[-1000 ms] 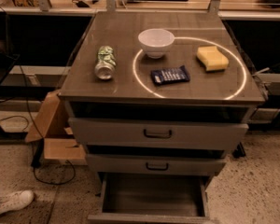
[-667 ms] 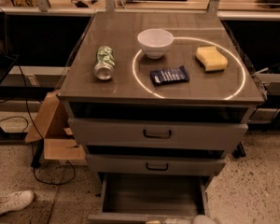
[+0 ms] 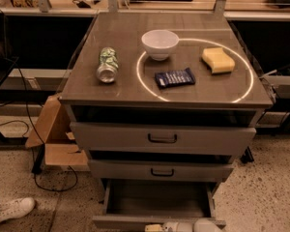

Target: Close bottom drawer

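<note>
The bottom drawer [image 3: 157, 199] of the grey cabinet is pulled out toward me, and its flat grey inside is bare. Its front edge [image 3: 135, 221] runs along the bottom of the camera view. My gripper [image 3: 183, 226] shows only as a pale rounded part at the bottom edge, right at the drawer's front edge, a little right of centre. The middle drawer [image 3: 162, 170] and the widest top drawer [image 3: 162, 138] above it each have a dark loop handle and stick out a little.
On the cabinet top [image 3: 125, 88] lie a tipped can [image 3: 107, 65], a white bowl [image 3: 160, 43], a dark blue packet [image 3: 174, 77] and a yellow sponge [image 3: 217, 60]. A cardboard box [image 3: 53, 134] and cables sit on the floor at left. A white shoe [image 3: 12, 210] is at bottom left.
My gripper has come up into view at the bottom edge, by the bottom drawer's front. The drawer looks slightly less far out than before.
</note>
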Robot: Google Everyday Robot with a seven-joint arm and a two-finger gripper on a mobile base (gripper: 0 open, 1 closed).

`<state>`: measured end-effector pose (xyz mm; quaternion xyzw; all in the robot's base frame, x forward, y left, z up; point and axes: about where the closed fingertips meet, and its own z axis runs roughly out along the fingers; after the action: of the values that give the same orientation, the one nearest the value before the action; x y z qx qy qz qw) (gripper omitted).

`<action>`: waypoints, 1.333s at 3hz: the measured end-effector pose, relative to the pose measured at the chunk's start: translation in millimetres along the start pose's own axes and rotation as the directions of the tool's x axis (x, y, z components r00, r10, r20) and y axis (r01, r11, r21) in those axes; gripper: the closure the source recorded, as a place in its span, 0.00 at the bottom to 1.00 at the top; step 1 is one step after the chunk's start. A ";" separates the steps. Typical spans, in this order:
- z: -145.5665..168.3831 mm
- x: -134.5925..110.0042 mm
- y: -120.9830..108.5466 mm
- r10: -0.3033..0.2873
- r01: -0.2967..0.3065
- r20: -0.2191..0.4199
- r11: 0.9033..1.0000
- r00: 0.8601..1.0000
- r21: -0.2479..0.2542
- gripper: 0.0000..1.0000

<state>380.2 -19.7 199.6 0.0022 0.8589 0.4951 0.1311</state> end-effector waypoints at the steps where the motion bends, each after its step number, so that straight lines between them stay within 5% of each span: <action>1: 2.7 3.5 -1.2 0.010 -0.010 -0.005 1.000 1.000 -0.001 1.00; 4: 51.4 -7.4 7.3 -0.008 0.008 0.011 0.999 1.000 -0.046 1.00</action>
<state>398.1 26.8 183.1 -0.0016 0.8466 0.5140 0.1377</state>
